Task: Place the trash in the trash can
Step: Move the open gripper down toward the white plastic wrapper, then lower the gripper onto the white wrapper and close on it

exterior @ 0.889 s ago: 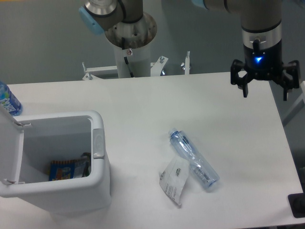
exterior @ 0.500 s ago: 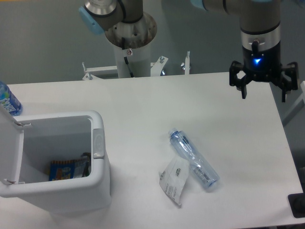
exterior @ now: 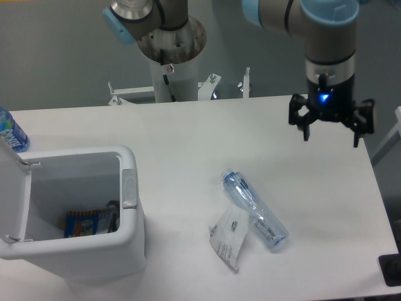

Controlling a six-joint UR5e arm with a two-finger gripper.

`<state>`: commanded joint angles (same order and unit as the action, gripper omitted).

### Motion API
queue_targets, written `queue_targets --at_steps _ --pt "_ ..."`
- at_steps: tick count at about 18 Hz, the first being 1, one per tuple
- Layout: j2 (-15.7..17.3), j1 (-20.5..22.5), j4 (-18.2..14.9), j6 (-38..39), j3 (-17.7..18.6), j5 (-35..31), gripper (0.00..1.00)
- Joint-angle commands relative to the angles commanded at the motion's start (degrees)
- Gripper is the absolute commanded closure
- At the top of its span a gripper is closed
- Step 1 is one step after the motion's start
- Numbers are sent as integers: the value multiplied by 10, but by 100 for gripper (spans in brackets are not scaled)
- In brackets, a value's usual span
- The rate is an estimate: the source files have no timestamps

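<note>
Two pieces of trash lie on the white table right of centre: a crushed clear bluish bottle (exterior: 255, 209) lying diagonally, and a flat printed wrapper (exterior: 229, 236) touching its left side. The trash can (exterior: 128, 213), a white bin with its lid (exterior: 11, 194) flipped open to the left, stands at the front left; a colourful packet (exterior: 88, 222) lies inside it. My gripper (exterior: 331, 132) hangs open above the table's far right, well up and to the right of the bottle, with nothing between its fingers.
A blue-labelled upright bottle (exterior: 10, 132) stands at the far left edge behind the bin. The arm's base column (exterior: 172, 59) rises behind the table's back edge. A dark block (exterior: 391, 269) sits at the front right corner.
My gripper has shifted leftward and slightly down, closer to the table's middle. The bottle, wrapper and bin have stayed put.
</note>
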<state>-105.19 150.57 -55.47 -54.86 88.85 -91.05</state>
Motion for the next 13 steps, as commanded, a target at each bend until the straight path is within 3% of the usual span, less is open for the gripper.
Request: queue_targets --at_steps 7,13 --pt "-91 -37 8 104 -15 66 0" --pt "-135 -50 12 129 -11 105 0"
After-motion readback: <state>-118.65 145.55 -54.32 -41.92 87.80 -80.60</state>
